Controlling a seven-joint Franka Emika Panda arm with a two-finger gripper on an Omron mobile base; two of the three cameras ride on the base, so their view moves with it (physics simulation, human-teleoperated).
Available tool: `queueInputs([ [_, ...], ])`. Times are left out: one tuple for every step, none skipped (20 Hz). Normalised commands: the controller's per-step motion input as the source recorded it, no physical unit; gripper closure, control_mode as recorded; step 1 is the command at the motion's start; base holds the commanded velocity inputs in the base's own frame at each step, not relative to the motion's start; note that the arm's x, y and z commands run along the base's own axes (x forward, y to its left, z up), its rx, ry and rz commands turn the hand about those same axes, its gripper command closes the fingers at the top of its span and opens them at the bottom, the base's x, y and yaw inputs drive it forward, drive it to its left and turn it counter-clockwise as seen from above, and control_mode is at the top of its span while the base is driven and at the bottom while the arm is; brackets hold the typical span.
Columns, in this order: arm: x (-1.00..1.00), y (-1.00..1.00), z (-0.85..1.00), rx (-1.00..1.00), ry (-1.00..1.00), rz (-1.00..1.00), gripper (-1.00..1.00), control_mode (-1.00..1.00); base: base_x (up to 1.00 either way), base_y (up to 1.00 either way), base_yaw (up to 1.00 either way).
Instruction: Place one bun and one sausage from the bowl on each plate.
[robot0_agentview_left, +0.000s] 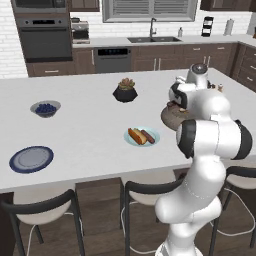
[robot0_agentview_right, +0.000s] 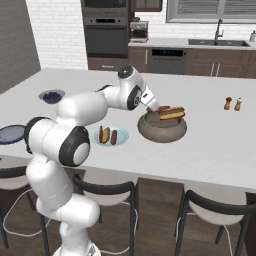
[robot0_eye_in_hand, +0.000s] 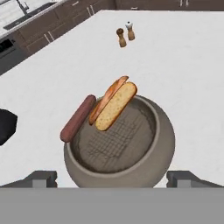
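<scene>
White counter (robot0_agentview_left: 85, 125) stretches across a simulated kitchen, with dark cabinets, an oven and a sink along the back wall. On it the teal plate (robot0_agentview_left: 142, 136) already carries a bun and a sausage, while the blue-rimmed plate (robot0_agentview_left: 31, 159) sits bare well off to the robot's left, near the front edge. The bowl (robot0_agentview_right: 162, 128) stands just to the right of the teal plate, and the gripper (robot0_agentview_right: 153, 105) hovers over its near-left rim with the jaws spread wide and nothing between them. What the coming move turns on, seen from the hand view, is this — the remaining bun (robot0_eye_in_hand: 114, 105) and sausage (robot0_eye_in_hand: 78, 118) lie on the far-left rim of the bowl, ahead of the jaws and across the bowl's open middle. They lie side by side with their long axes roughly parallel, running diagonally from near-left to far-right. The sausage rests outermost, its near end hanging past the rim, and the bun leans just inside it, touching or nearly so. The jaws' opening line runs left to right in that view, so my guess is that a reach forward with some wrist roll is needed to straddle either piece across its narrow width. The arm is folded — elbow raised, forearm reaching out over the counter, hand tipped down toward the bowl.
</scene>
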Motion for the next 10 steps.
queueInputs([
  [0.16, -0.61, 0.0, 0.23, 0.17, -0.02, -1.0, -1.0, 0.0, 0.0, 0.0],
  [0.06, -0.61, 0.0, 0.23, 0.15, 0.0, -1.0, -1.0, 0.0, 0.0, 0.0],
  [0.0, -0.46, -0.04, 0.17, 0.1, 0.0, -1.0, -1.0, 0.0, 0.0, 0.0],
  [0.01, -0.4, -0.17, 0.11, 0.11, 0.0, -1.0, -1.0, 0.0, 0.0, 0.0],
  [0.12, -0.33, -0.27, 0.08, 0.14, 0.0, -1.0, -1.0, 0.0, 0.0, 0.0],
  [0.2, -0.25, -0.31, 0.07, 0.14, 0.0, -1.0, -1.0, 0.0, 0.0, 0.0],
  [0.24, -0.24, -0.32, 0.07, 0.09, 0.0, -1.0, -1.0, 0.0, 0.0, 0.0],
  [0.26, -0.14, -0.39, 0.07, 0.05, 0.0, -1.0, -1.0, 0.0, 0.0, 0.0],
  [0.29, -0.13, -0.41, 0.07, 0.06, 0.0, -1.0, -1.0, 0.0, 0.0, 0.0],
  [0.33, -0.1, -0.45, 0.07, 0.07, 0.0, -1.0, -1.0, 0.0, 0.0, 0.0],
])
